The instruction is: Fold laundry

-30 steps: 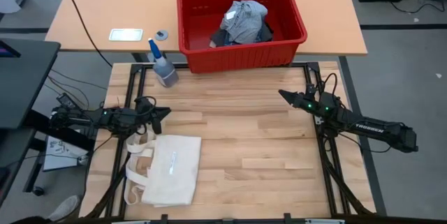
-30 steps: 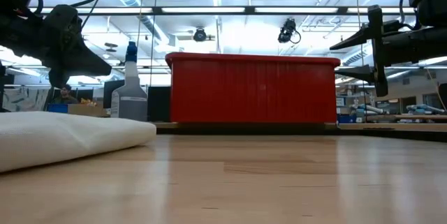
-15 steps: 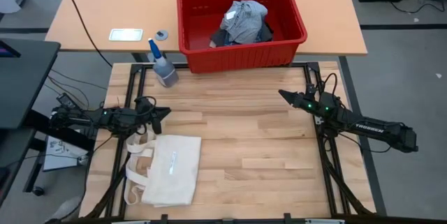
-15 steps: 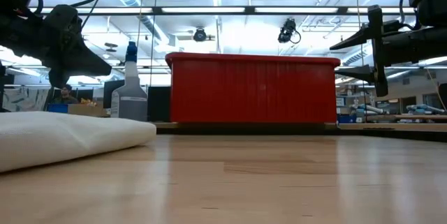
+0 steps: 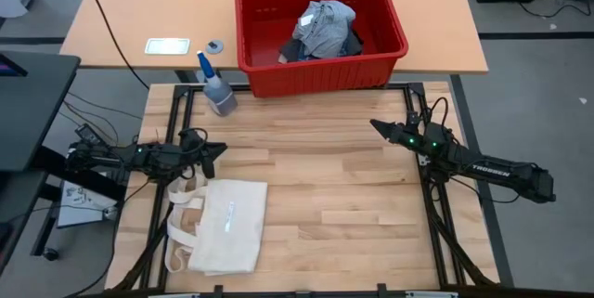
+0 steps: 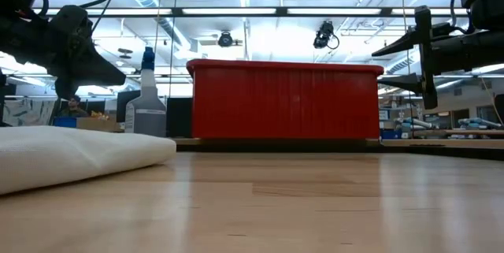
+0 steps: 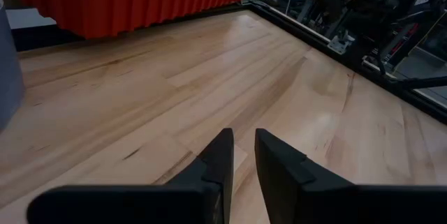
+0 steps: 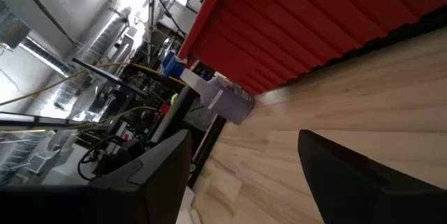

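Both arms are held low over the wooden table (image 5: 334,187), well apart from each other and from the laundry (image 5: 321,29), which suggests that a waiting stance is being kept and no garment has yet been fetched. The laundry is piled inside the red basket (image 5: 269,66) at the far edge of the work surface: a light grey-blue piece is seen on top, with a darker piece tucked beneath it, and no plaid garment can be made out. The left gripper (image 5: 219,149) is parked near the table's left side, just beyond the cream tote bag (image 5: 223,228), with its fingers (image 7: 218,160) drawn nearly together, only a narrow slit left between them, and nothing held. The right gripper (image 5: 376,126) is poised near the right side, angled toward the basket; in its wrist view the two fingers (image 8: 342,175) are spread wide and nothing is grasped between them. A spray bottle (image 5: 217,89) is stood just beside the basket's near-left corner, clear of the open middle of the table, which is presumably kept free as the folding area. The basket is judged to be within reach of either arm, so a garment would first need to be lifted out before any fold could be started.
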You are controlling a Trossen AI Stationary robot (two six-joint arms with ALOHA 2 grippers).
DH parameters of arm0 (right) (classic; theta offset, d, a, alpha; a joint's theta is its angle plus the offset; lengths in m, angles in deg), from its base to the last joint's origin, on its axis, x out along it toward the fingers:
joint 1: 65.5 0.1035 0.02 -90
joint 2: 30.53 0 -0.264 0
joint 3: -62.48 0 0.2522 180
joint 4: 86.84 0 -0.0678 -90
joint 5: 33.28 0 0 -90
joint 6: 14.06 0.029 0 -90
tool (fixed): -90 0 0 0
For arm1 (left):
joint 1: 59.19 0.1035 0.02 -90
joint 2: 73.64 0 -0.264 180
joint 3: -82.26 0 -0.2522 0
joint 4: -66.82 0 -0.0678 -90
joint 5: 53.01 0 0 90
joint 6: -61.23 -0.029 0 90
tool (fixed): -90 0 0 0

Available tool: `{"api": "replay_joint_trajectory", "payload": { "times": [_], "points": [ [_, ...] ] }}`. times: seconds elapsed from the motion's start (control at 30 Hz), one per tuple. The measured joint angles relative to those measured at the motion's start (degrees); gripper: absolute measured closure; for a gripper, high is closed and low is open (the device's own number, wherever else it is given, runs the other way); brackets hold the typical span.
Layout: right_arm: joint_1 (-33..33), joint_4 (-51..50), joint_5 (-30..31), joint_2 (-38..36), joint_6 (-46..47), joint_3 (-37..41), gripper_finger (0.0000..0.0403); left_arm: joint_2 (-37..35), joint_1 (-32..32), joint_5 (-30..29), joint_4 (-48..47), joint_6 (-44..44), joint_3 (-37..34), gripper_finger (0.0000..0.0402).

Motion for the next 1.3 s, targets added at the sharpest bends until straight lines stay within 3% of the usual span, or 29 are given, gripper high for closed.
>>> {"api": "replay_joint_trajectory", "payload": {
  "times": [0.43,0.6,0.7,0.87,1.17,1.3],
  "points": [
    [0.0,0.0,0.0,0.0,0.0,0.0,0.0133,0.0,0.0,0.0,0.5,0.2,0.0,0.0338],
    [0.0,0.1,0.5,0.0,0.0,0.0,0.0133,0.0,0.4,-4.7,11.0,4.6,0.0,0.0338],
    [0.0,2.4,6.4,0.0,3.1,0.0,0.0133,0.1,0.7,-4.9,22.3,12.9,0.0,0.0338],
    [0.0,12.2,17.6,0.0,12.6,0.0,0.0133,0.4,0.9,-4.9,34.5,13.6,0.0,0.0338],
    [0.0,18.0,19.5,0.0,12.2,0.0,0.0133,0.4,0.9,-5.2,39.6,13.5,0.0,0.0338],
    [0.0,18.2,22.0,0.1,13.4,0.0,0.0133,0.4,1.7,-9.0,40.3,13.8,0.0,0.0338]
  ]
}}
